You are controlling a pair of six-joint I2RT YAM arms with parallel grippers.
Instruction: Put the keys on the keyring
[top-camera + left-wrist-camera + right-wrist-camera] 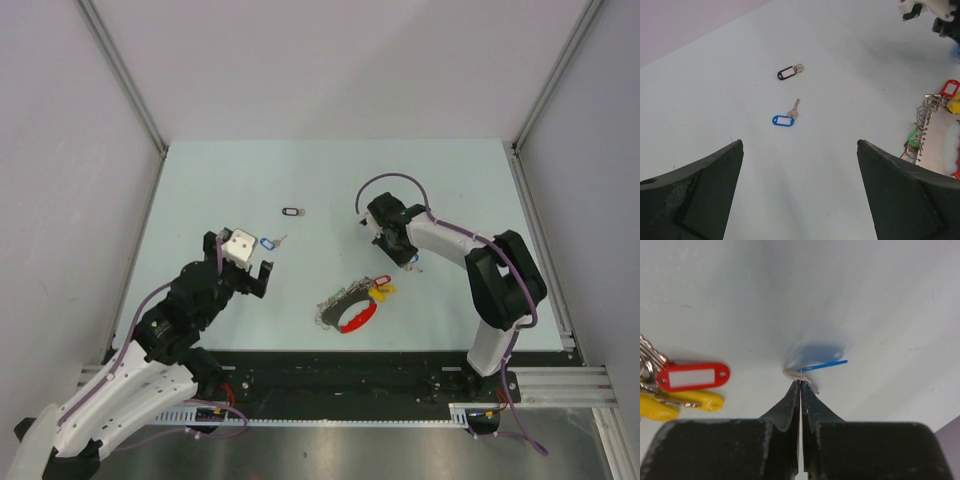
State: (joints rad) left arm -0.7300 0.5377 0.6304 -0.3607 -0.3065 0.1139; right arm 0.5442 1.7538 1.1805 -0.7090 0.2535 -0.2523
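My right gripper [800, 382] is shut on the small metal ring of a blue-tagged key [825, 365], whose tag shows edge-on just above the table. From above, this gripper [408, 258] and its key [415, 266] are up and right of the keyring [350, 305], a red band with silver keys and red, yellow and green tags. A second blue-tagged key [785, 119] and a black-tagged key [789, 73] lie flat on the table. My left gripper [800, 145] hangs open and empty just short of the blue one, which lies beside that gripper [243, 262] at its right.
The pale table [200, 190] is walled by white panels with metal posts at the back corners. A black rail [340, 375] runs along the near edge by the arm bases. The keyring's red tag [692, 376] and yellow tag [685, 401] lie left of my right fingers.
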